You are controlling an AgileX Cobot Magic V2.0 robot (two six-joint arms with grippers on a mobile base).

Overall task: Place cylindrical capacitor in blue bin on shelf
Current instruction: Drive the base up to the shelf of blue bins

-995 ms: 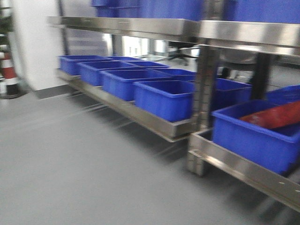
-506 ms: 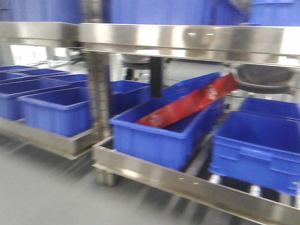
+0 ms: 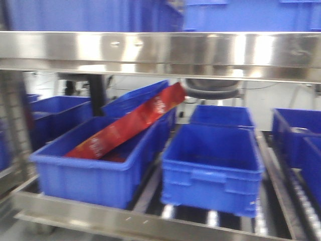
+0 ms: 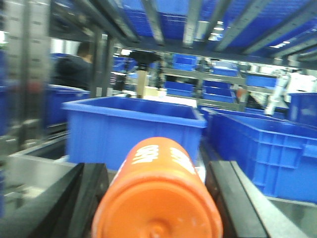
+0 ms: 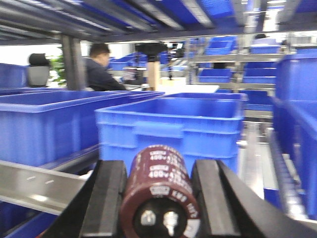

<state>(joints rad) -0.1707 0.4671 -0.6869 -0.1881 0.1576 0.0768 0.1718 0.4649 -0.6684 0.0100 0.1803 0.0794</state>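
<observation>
Bins (image 3: pixel 210 186) have slid left across view; right hand (image 5: pixel 158 169) grips the cylindrical capacitor (image 5: pixel 161 196), left hand (image 4: pixel 154 171) the orange cylinder (image 4: pixel 158 201).

capacitor (image 5: pixel 161 193) sleeve: white print, "400v" legible, other lines too blurred. orange cylinder (image 4: pixel 158 191): white characters, can't read. red packet (image 3: pixel 125 128): white logo, unreadable.

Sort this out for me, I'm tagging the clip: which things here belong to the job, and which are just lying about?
Job: capacitor, between the right fingers; orange cylinder, between the left fingers; blue bins; shelf.

Lying about: red packet leaning in one bin; person behind the shelf.
</observation>
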